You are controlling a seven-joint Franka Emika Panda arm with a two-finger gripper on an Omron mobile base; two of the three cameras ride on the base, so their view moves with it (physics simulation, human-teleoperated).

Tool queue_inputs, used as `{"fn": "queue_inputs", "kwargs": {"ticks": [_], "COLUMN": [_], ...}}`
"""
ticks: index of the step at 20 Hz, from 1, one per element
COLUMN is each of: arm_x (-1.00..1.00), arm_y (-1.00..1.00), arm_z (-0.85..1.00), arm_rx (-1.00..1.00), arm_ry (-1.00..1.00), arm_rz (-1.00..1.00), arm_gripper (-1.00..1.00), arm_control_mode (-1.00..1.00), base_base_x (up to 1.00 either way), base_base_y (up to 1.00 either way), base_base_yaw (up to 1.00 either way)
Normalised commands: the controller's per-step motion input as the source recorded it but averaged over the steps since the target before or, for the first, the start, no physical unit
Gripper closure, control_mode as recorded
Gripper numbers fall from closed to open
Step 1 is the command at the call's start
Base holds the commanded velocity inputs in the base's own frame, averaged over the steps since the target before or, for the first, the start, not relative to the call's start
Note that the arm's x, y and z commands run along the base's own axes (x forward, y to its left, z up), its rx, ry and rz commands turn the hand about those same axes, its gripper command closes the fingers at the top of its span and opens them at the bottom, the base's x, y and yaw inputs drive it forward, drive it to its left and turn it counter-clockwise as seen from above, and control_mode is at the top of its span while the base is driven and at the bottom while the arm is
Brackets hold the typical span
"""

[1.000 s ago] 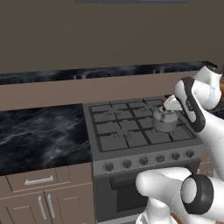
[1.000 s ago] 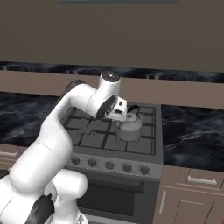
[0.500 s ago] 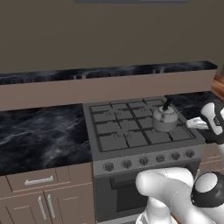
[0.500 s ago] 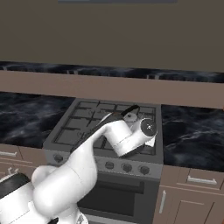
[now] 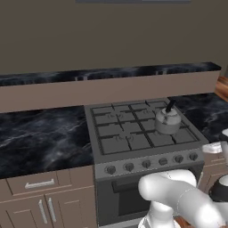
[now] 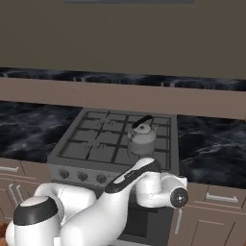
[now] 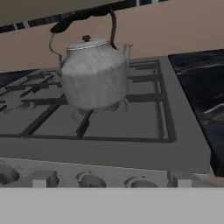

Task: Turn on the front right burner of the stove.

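Claw: the claw [image 7: 108,179] sits low at the front edge of the stove [image 7: 131,148], pointing across the cooktop towards the back wall; its two tips stand wide apart with nothing between them.
Stove: directly ahead of the claw, its grey front rim just beyond the tips and the dark grates stretching away behind that.
Knobs: a row of round knobs [image 7: 89,180] lies right at the tips, three of them in sight between and beside the tips; whether a tip touches one cannot be told.
Kettle: a grey kettle [image 7: 94,74] with a dark arched handle stands upright on the grate, ahead of the claw and a little to its left.
Counter: black marble counter [image 7: 201,87] lies ahead of the claw to its right, touching the stove's side.
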Motion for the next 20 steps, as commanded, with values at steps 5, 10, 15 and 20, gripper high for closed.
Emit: {"fn": "queue_inputs", "kwargs": {"ticks": [5,10,15,20], "arm_x": [-0.37,-0.18,0.0,0.0], "arm_y": [-0.11,0.01,0.1,0.0], "arm_z": [-0.21,-0.15,-0.55,-0.43], "arm_rx": [0.0,0.0,0.0,0.0], "arm_ry": [-0.13,-0.12,-0.14,-0.09], "arm_rz": [0.02,0.0,0.0,-0.02], "arm_gripper": [-1.0,-1.0,-1.0,-1.0], "arm_control_mode": [-1.0,-1.0,-1.0,-1.0], "base_base_x": [0.0,0.0,0.0,0.0], "base_base_y": [0.0,0.0,0.0,0.0], "base_base_yaw": [0.0,0.0,0.0,0.0]}}
